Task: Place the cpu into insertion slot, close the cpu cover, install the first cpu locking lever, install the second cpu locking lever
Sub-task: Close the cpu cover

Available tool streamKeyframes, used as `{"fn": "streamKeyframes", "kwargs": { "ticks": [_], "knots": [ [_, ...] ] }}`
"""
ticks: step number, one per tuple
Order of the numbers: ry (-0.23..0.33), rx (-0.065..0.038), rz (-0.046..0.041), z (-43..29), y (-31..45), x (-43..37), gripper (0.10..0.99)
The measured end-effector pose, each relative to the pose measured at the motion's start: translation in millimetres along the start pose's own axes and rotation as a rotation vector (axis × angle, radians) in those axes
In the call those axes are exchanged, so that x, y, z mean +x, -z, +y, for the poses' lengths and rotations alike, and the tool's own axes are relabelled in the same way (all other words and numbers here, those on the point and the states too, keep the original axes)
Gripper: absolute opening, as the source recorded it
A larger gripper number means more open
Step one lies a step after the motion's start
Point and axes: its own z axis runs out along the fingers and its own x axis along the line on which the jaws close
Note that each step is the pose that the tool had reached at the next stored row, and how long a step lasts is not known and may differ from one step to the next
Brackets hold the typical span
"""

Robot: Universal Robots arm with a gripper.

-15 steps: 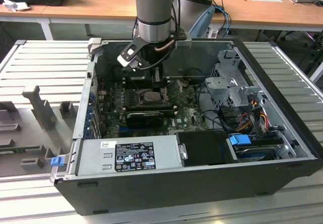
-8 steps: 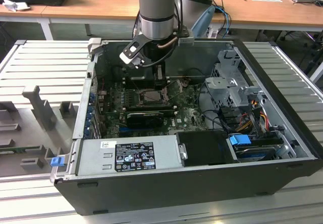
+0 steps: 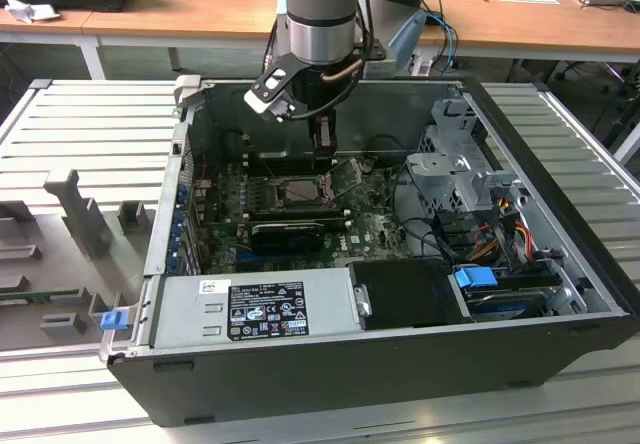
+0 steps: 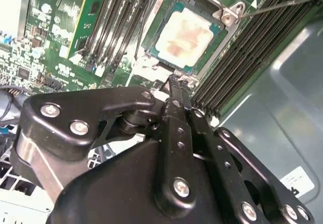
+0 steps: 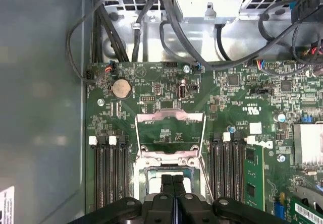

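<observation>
fig. open case (image 3: 400, 364), arm reaching inside. from the exterior view's left: the slot (image 3: 298, 192) lies directly under the jaws; the gripper (image 3: 322, 164) hangs over its edge; the cover (image 5: 170, 116) lies folded back just beyond the fingertips. i read the jaws as closed, the two fingers pressed together with nothing between them, likely so that they form one narrow tip. the cpu (image 4: 184, 35) sits flat in the slot just ahead of the tips, metal top up, apparently seated. the cover is swung away, which leaves the chip exposed. count: one cpu, one slot, one cover, two wire levers (image 4: 282, 4) clearly visible, one on each side of the cpu, two banks of memory slots (image 5: 111, 173) flanking the jaws.
</observation>
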Motion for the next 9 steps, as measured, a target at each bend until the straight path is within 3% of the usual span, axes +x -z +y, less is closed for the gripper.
{"fn": "streamKeyframes", "kwargs": {
  "ticks": [9],
  "knots": [
    [0.0, 0.007, -0.0001, 17.3, 0.6, 0.5, 0.106]
  ]
}}
